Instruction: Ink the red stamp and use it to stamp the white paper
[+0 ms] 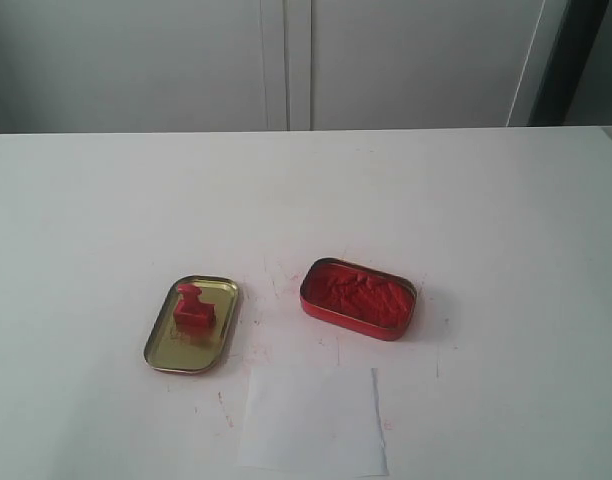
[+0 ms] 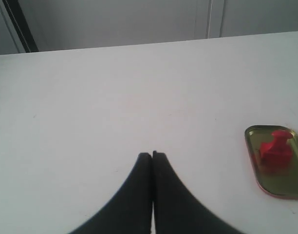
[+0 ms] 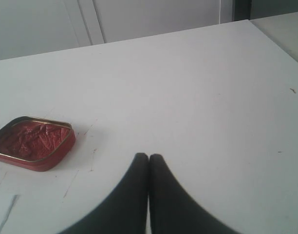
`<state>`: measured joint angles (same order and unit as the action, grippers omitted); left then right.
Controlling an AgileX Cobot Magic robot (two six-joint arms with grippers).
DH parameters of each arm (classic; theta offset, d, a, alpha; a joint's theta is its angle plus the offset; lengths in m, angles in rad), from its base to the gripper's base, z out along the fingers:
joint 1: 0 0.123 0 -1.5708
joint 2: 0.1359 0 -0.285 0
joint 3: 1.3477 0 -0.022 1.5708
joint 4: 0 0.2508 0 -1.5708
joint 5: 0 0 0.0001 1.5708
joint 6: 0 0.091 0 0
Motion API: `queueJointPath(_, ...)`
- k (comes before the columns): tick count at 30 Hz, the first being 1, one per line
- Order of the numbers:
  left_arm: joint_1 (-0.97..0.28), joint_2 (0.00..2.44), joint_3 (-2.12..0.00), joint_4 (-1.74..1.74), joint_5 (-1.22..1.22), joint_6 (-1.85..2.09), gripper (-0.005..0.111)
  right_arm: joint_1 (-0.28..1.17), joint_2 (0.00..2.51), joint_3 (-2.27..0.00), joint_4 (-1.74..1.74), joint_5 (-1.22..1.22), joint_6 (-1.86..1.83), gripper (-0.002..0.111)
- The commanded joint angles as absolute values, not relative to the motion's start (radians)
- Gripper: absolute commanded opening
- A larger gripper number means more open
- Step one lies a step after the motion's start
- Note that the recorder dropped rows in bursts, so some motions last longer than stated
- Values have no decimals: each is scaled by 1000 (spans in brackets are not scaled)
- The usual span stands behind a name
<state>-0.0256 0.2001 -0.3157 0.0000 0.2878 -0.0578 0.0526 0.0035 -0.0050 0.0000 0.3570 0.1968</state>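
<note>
The red stamp (image 1: 194, 308) stands upright inside the gold lid (image 1: 174, 352), left of the open ink tin (image 1: 351, 322). The white paper (image 1: 311, 420) lies flat in front of both, near the tabletop (image 1: 486, 220) edge. Both the left gripper (image 2: 152, 155) and the right gripper (image 3: 148, 156) are pressed closed and hold nothing.

Picking up the stamp looks like the first job. The left gripper is nearer: it should open, come straight down over the narrow knob, pinch it squarely and lift vertically so the lid isn't dragged. No brand, label or readable writing shows anywhere.
</note>
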Motion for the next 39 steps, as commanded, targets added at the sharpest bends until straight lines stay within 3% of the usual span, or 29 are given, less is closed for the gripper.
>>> queueJointPath(1,-24,324,-402,5,332,-64,0,50,0,0,0,350,197,0)
queueJointPath(19,-24,934,-779,0,600,-31,0,50,0,0,0,350,197,0)
queueJointPath(39,-24,1449,-1114,0,762,34,0,50,0,0,0,350,197,0)
